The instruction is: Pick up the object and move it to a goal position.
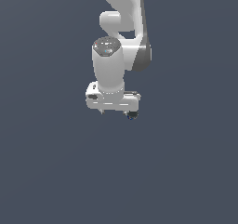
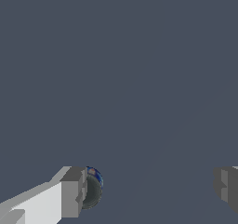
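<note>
Looking through the wrist view, you see the gripper [image 2: 151, 188] with its jaws spread wide and nothing held, while the small can [image 2: 93, 189] sits beyond one finger [image 2: 74, 190] and partly hidden by it, well apart from the other.

The arm [image 1: 122, 14] is white and round, with dark grey joints. Its tool [image 1: 116, 112] has a white body and grey fingers [image 2: 73, 193].
</note>
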`<state>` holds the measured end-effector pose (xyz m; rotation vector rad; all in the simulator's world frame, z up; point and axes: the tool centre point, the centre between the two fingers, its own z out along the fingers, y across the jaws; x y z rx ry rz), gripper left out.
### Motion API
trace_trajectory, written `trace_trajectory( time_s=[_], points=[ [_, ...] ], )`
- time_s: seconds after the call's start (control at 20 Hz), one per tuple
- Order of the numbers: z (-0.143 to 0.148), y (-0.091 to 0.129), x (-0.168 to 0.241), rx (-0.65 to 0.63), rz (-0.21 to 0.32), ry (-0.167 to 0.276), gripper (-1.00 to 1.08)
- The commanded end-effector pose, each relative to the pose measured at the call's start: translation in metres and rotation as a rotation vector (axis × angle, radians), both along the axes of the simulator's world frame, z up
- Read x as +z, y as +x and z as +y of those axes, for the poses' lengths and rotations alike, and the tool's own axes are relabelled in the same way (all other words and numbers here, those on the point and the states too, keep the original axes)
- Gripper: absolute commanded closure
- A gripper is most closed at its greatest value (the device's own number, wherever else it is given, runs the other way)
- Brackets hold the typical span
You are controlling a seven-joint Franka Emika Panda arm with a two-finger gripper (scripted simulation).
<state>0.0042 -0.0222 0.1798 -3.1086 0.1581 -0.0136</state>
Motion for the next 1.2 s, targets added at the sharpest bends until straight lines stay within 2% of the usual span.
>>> trace_trajectory(
  time_s=[0.0,0.55,0.9,1.15],
  points=[
    [0.0,0.0,0.0,0.0,0.0,0.0,-0.92],
    [-0.03,0.0,-0.005,-0.007,0.0,-0.017,-0.92],
    [-0.019,-0.005,-0.015,0.03,0.001,-0.02,-0.92],
    [0.003,-0.018,-0.035,0.108,0.002,-0.026,-0.92]
  ],
)
